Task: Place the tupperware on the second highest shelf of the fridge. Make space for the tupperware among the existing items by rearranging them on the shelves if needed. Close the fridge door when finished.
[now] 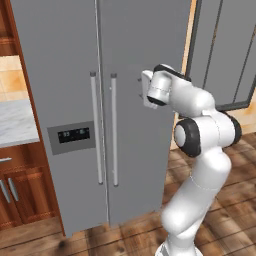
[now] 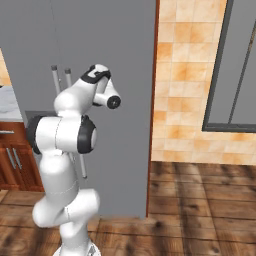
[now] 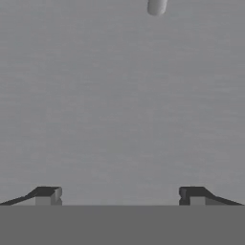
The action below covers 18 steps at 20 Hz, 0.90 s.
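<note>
**Fridge shut, tool off the handle**

The tool (image 3: 119, 194) faces the right door (image 1: 145, 150) of the fridge (image 1: 75, 65), jaws wide apart and empty. The handle (image 3: 156, 6) sits off-centre at the hand view's edge, so closing now would likely pinch bare panel or graze the bar and slip.

Count: one fridge, two doors, two handles, both doors closed. No tupperware visible.

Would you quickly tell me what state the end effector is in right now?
End effector: open, holding nothing, fingertips spread wide, facing the grey fridge door.
</note>
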{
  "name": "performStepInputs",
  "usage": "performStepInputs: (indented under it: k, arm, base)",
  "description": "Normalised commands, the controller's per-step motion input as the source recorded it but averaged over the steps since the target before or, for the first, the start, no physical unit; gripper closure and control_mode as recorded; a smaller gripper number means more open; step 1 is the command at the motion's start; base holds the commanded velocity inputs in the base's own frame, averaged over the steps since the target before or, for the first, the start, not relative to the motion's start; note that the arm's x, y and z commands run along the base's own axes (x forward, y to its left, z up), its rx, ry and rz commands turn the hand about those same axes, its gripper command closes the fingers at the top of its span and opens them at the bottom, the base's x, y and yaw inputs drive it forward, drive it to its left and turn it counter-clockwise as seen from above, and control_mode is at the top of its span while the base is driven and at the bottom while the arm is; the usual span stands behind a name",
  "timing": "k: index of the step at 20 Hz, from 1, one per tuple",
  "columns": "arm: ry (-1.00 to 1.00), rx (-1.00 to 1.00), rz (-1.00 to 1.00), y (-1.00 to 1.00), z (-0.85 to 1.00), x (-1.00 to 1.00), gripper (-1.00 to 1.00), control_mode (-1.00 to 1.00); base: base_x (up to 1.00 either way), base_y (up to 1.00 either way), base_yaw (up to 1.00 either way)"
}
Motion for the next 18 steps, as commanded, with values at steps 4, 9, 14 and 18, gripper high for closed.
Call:
performStepInputs:
  k: [4,9,14,18]
  arm:
    - [0.06,0.00,-0.13,0.00,0.00,0.99,-1.00,-1.00]
    - [0.18,0.00,-0.02,0.00,0.00,1.00,-1.00,-1.00]
    - [0.18,0.00,0.00,0.02,-0.24,0.90,-1.00,-1.00]
    - [-0.01,0.00,-0.01,0.05,-0.15,0.20,-1.00,-1.00]
  base:
    - [0.00,0.00,0.00]
    - [0.00,0.00,0.00]
    - [0.00,0.00,0.00]
    - [0.00,0.00,0.00]
